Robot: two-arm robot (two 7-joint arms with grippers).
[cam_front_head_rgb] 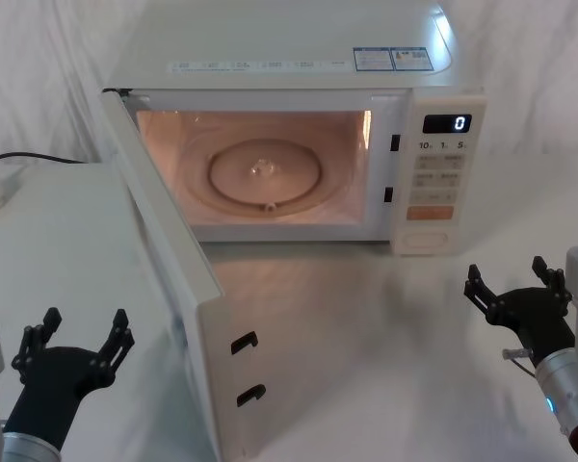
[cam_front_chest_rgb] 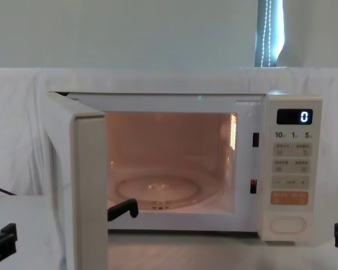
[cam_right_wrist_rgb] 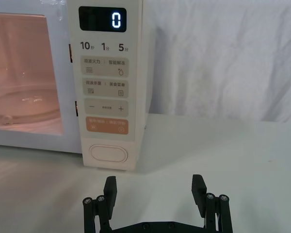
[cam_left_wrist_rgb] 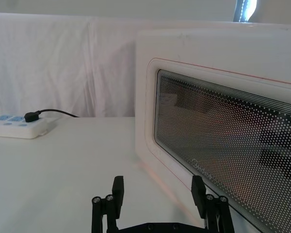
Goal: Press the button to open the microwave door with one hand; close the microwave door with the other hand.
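The cream microwave (cam_front_head_rgb: pixel 299 48) stands at the back of the table with its cavity lit and the turntable showing. Its door (cam_front_head_rgb: pixel 178 289) is swung wide open toward me, hinged at the left. The wide cream button (cam_front_head_rgb: pixel 422 240) sits at the bottom of the panel, under the orange one; it also shows as the button (cam_right_wrist_rgb: pixel 108 154) and the button (cam_front_chest_rgb: pixel 287 225). My left gripper (cam_front_head_rgb: pixel 74 335) is open, low at the left, outside the door's glass window (cam_left_wrist_rgb: pixel 233 141). My right gripper (cam_front_head_rgb: pixel 515 280) is open, low at the right, a short way in front of the button.
A white power strip (cam_left_wrist_rgb: pixel 19 127) with a black plug and cable lies at the table's far left. A white cloth backdrop hangs behind the microwave. The display (cam_right_wrist_rgb: pixel 103 20) reads 0.
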